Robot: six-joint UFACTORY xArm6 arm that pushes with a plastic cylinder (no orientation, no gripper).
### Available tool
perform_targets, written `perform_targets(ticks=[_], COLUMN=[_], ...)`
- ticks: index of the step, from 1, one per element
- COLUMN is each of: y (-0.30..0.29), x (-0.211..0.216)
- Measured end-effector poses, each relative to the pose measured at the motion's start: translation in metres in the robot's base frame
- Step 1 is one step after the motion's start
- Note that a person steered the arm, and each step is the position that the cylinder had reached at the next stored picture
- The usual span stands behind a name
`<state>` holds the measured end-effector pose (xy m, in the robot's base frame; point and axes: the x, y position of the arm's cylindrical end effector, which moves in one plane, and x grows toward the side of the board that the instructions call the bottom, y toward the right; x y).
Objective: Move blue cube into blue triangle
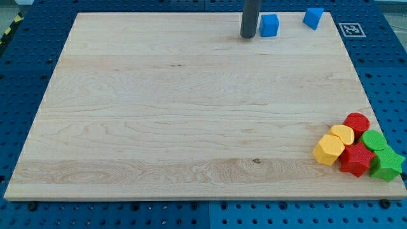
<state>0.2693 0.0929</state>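
The blue cube [269, 25] sits near the top edge of the wooden board [159, 114], right of centre. The blue triangle [313, 18] lies further right, close to the board's top right corner, with a gap between it and the cube. My tip [248, 36] stands on the board just left of the blue cube, very close to its left side; I cannot tell whether they touch.
A cluster sits at the board's bottom right: a red cylinder [357, 122], two yellow blocks [343, 134] [329, 150], a red star [356, 159], a green block [375, 140] and a green star [387, 165]. A marker tag [351, 29] lies off the top right corner.
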Motion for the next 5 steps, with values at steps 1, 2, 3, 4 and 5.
perform_targets(ticks=[1,2,3,4,5], y=[0.0,0.0,0.002,0.015,0.029], x=[-0.003,-0.006,-0.006,-0.006,-0.006])
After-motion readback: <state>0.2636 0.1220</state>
